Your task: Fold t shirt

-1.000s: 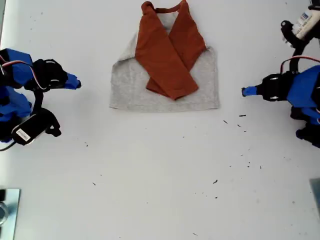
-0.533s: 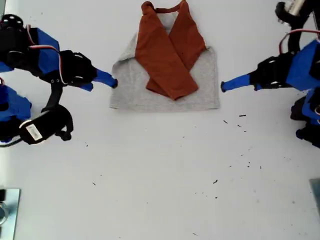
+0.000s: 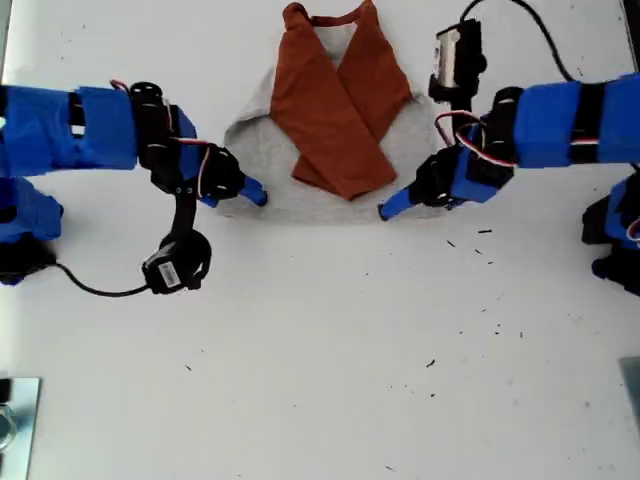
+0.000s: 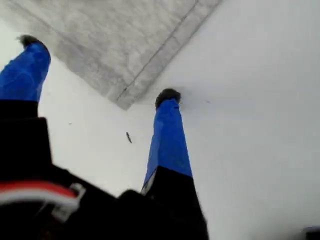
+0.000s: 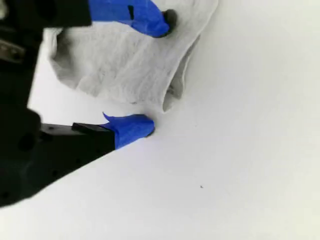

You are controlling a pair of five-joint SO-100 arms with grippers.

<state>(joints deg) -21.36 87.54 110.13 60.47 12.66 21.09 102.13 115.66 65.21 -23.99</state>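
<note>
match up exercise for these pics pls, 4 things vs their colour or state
Things:
1. sleeves
2. shirt body
3. my first gripper
4. table

Colour or state:
a. white, with a few dark specks
b. blue fingers, open around a flat hem corner
c. rust-orange, crossed over each other
d. light grey, lying flat

Pairs: 1-c, 2-d, 3-b, 4-a
</note>
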